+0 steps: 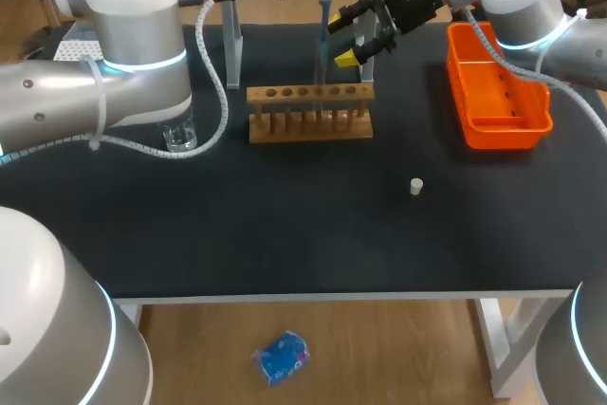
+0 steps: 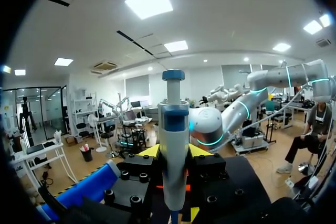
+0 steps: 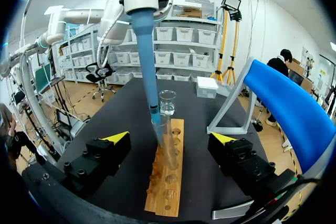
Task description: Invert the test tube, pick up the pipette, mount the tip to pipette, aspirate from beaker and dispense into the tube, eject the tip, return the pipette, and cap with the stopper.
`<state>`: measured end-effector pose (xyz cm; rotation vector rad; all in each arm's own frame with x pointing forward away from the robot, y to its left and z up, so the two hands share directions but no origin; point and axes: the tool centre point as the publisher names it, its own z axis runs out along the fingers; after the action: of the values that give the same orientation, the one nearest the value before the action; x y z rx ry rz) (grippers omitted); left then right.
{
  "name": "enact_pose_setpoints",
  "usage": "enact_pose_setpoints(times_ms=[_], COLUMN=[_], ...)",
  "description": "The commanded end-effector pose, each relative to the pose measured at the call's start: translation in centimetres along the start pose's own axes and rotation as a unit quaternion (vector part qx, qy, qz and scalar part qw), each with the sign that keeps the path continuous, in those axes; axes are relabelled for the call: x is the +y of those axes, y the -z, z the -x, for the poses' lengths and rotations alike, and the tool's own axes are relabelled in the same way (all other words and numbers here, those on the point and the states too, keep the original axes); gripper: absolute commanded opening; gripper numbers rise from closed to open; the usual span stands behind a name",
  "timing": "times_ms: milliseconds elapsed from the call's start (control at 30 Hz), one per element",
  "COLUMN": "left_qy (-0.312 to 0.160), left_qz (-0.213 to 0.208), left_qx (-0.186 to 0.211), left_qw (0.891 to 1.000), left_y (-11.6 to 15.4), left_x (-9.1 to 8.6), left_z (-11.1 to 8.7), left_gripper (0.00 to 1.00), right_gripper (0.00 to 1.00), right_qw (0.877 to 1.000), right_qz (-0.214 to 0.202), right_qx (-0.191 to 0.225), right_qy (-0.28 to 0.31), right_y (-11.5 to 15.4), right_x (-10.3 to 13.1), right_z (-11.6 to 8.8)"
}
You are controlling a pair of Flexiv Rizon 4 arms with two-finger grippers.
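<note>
— Two fingers of the left gripper point(image 2: 174, 155) are clamped on the pipette point(image 2: 173, 124)?
— Yes. Its tip point(image 3: 157, 124) is down inside the test tube point(image 3: 168, 156) in the rack point(image 3: 167, 187). The right gripper point(image 3: 170, 137) is spread wide around the tube and touches nothing.
— Dispensing, then?
— I judge so. Next, lift the pipette straight out and eject the tip. The stopper point(image 1: 415, 186) lies on the table point(image 1: 285, 234).

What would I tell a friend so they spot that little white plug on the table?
Look at the black table, then at the orange bin on its right side. Towards the front edge from the bin, the stopper stands alone on bare tabletop. It is the only small white piece, far shorter than the wooden rack behind it.
</note>
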<state>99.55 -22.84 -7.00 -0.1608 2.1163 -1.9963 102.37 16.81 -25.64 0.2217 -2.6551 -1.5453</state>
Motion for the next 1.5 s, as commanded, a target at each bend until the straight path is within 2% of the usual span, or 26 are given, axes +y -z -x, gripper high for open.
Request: enact_pose_setpoints(times_ms=[33,900,1500], left_qy=[0.001,-0.006,-0.015], left_qz=[0.002,0.005,0.006], left_qx=[0.002,0.004,0.002], left_qw=[1.0,1.0,1.0], left_y=[-0.12,-0.31,-0.28], left_x=[-0.06,-0.04,0.77], left_z=[0.17,-0.3,0.54], left_gripper=[0.0,0.0,0.0], right_gripper=[1.0,1.0,1.0], right_qw=[1.0,1.0,1.0], right_qz=[-0.001,-0.001,-0.001], right_qx=[0.002,0.002,0.002], right_qy=[0.0,0.0,0.0], right_y=[0.07,0.07,0.07], right_x=[-0.02,-0.02,-0.02], right_z=[0.12,0.12,0.12])
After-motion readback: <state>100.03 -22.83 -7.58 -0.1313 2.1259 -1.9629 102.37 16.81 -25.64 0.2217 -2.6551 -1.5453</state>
